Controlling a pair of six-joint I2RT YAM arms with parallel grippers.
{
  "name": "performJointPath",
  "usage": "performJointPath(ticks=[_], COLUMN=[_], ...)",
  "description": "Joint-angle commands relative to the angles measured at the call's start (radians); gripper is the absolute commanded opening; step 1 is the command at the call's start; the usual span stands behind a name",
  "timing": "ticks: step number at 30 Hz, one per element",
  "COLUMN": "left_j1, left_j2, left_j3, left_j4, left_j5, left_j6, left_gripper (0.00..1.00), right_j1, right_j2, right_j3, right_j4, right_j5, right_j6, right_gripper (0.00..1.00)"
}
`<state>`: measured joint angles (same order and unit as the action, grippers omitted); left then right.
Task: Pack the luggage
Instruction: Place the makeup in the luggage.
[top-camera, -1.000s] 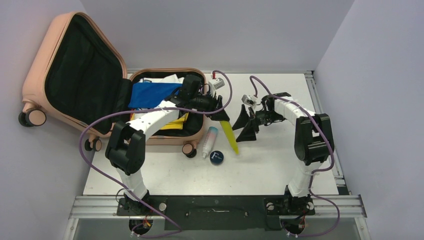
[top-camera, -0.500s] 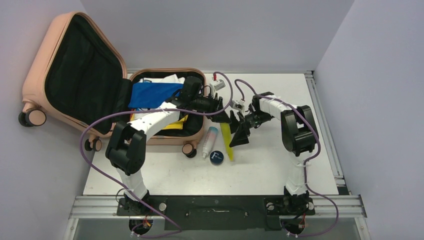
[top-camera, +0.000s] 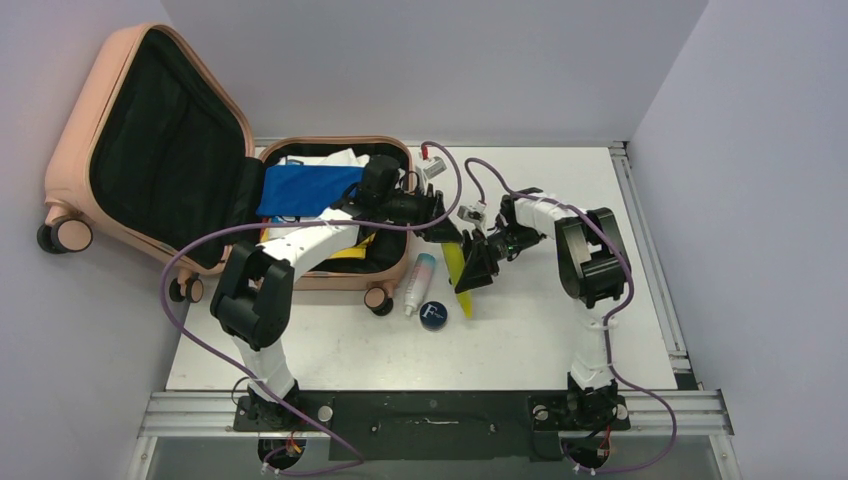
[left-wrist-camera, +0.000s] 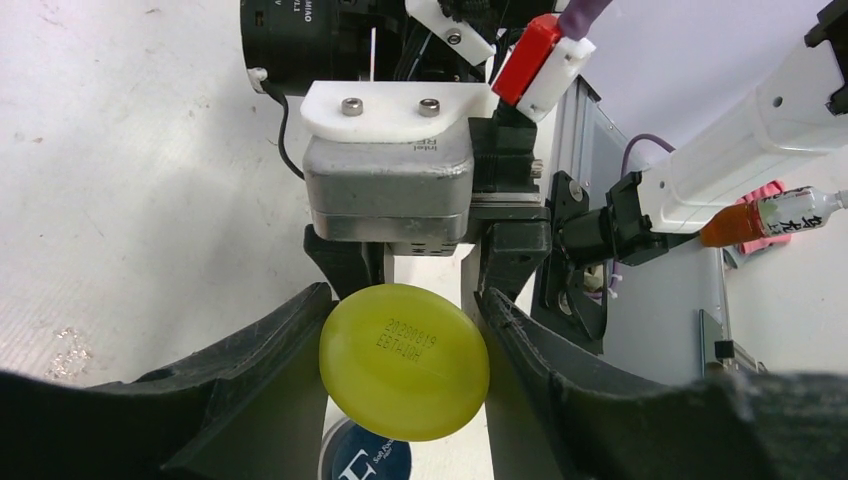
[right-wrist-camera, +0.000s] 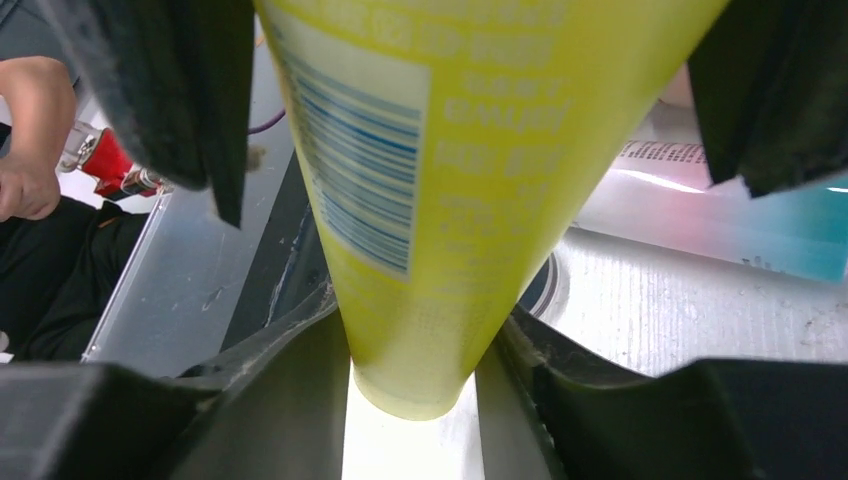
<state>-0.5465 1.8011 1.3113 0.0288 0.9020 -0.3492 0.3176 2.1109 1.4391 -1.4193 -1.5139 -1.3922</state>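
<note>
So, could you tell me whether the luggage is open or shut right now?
Open. The luggage has its lid raised, black lining showing, and a blue cloth lies in the base half.

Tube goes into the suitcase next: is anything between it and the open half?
The white-blue tube lies on the table between the yellow tube and the right rim of the luggage. Also, the right pincer clasps the yellow tube alongside the left pincer.

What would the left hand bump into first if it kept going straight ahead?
Most likely the right hand: it faces the left hand head-on, right past the yellow tube the left hand grips. How much gap is left between them is hard to judge.
</note>
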Motion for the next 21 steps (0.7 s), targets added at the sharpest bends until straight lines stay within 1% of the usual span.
performJointPath(ticks=[1, 2, 4, 5, 6, 7, 11, 14, 16, 19, 21], left_j1=[0.02, 0.023, 0.03, 0.033, 0.035, 0.039, 0.056, 0.058, 0.048, 0.03, 0.016], left_j2=[-0.029, -0.029, -0.038, -0.045, -0.055, -0.064, -0.098, -0.095, -0.082, -0.068, -0.054], left_j3=[0.003, 0.0, -0.011, -0.024, -0.042, -0.073, -0.164, -0.204, -0.211, -0.215, -0.224], left_j4=[0.068, 0.074, 0.094, 0.11, 0.137, 0.171, 0.378, 0.521, 0.583, 0.629, 0.695], left_j5=[-0.029, -0.031, -0.021, -0.014, -0.001, 0.016, 0.071, 0.092, 0.09, 0.07, 0.065], left_j6=[-0.063, -0.069, -0.082, -0.093, -0.107, -0.129, -0.242, -0.334, -0.373, -0.404, -0.438], left_gripper=[0.01, 0.13, 0.62, 0.79, 0.93, 0.98, 0.96, 0.96, 0.96, 0.96, 0.98], right_j1=[0.007, 0.005, -0.001, -0.008, -0.017, -0.035, -0.092, -0.098, -0.086, -0.069, -0.069], right_j2=[-0.057, -0.061, -0.068, -0.073, -0.076, -0.083, -0.103, -0.098, -0.094, -0.092, -0.095], right_j3=[-0.001, -0.002, -0.003, 0.002, 0.007, 0.018, 0.043, 0.061, 0.074, 0.091, 0.093], right_j4=[0.018, 0.019, 0.016, 0.016, 0.017, 0.017, 0.016, 0.015, 0.016, 0.016, 0.017], right_j5=[-0.091, -0.091, -0.095, -0.098, -0.098, -0.098, -0.1, -0.1, -0.1, -0.1, -0.1], right_j6=[-0.096, -0.099, -0.094, -0.087, -0.074, -0.058, 0.005, 0.038, 0.055, 0.062, 0.062], right_gripper=[0.08, 0.06, 0.05, 0.05, 0.05, 0.05, 0.05, 0.05, 0.05, 0.05, 0.06])
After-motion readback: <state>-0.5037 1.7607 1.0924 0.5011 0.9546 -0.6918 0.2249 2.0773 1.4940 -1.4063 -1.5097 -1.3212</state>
